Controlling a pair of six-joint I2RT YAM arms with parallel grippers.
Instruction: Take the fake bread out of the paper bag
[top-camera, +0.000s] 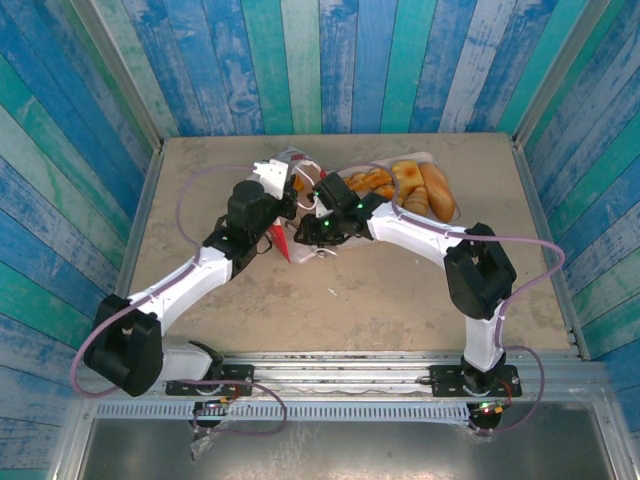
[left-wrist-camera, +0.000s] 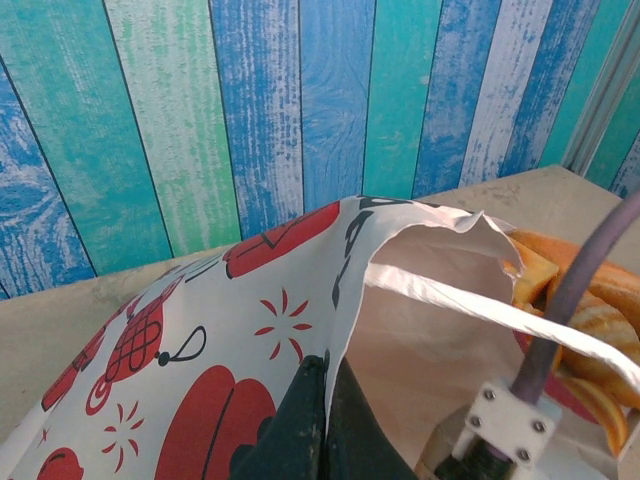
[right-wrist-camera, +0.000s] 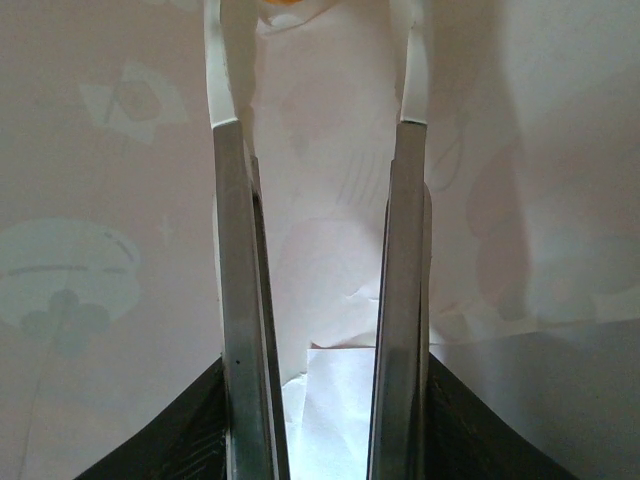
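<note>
The paper bag, white with red marks, lies at the back middle of the table. My left gripper is shut on it: in the left wrist view its dark fingers pinch the bag's rim and hold the mouth open. My right gripper holds metal tongs, whose two arms stand apart inside the bag's pale interior with nothing between them. A sliver of orange shows past the tong tips. Several pieces of fake bread lie on a white tray, also seen as golden bread beside the bag.
The white tray sits right of the bag near the back wall. A white cord handle crosses the bag's mouth. The right arm's purple cable and wrist bracket hang close to the opening. Painted plank walls enclose the table.
</note>
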